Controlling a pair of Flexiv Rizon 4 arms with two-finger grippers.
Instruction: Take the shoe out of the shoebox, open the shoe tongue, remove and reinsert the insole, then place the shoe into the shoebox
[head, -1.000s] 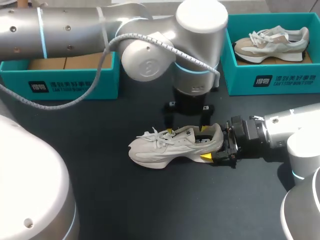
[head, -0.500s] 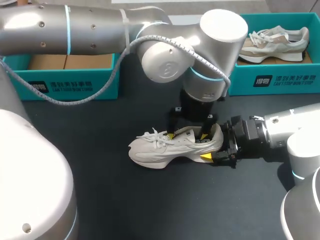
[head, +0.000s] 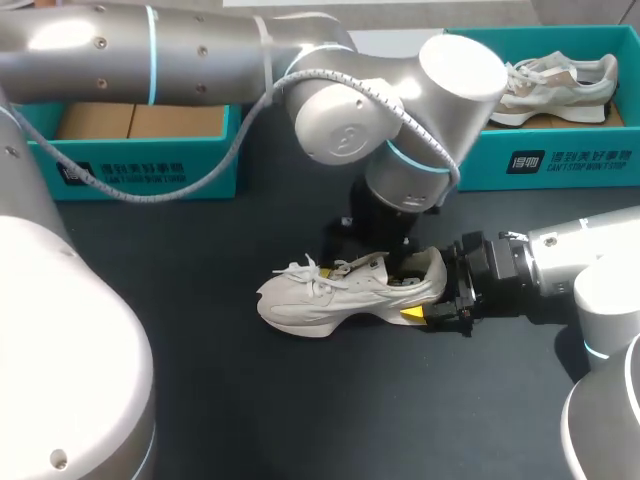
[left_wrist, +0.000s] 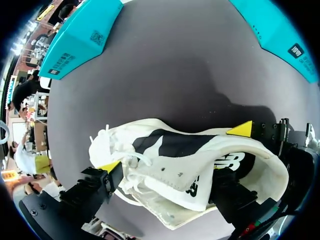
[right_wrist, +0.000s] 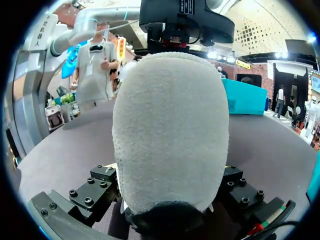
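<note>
shoe (head: 340, 295) is unboxed | heel (right_wrist: 170, 135) is clamped by right gripper (head: 432, 290) | left gripper (head: 375, 258) clasp cannot be told | insole (left_wrist: 245, 165) steps, reboxing are left undone

The shoe (head: 340, 292) is matt cloth, its heel (right_wrist: 170, 130) fuzzy; the table (head: 250, 400) is smooth, matt.

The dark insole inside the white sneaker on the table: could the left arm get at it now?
Probably yes. The left gripper sits right at the white sneaker's open collar, where the dark insole shows uncovered. The right gripper clamps the heel from behind, leaving the opening free.
</note>
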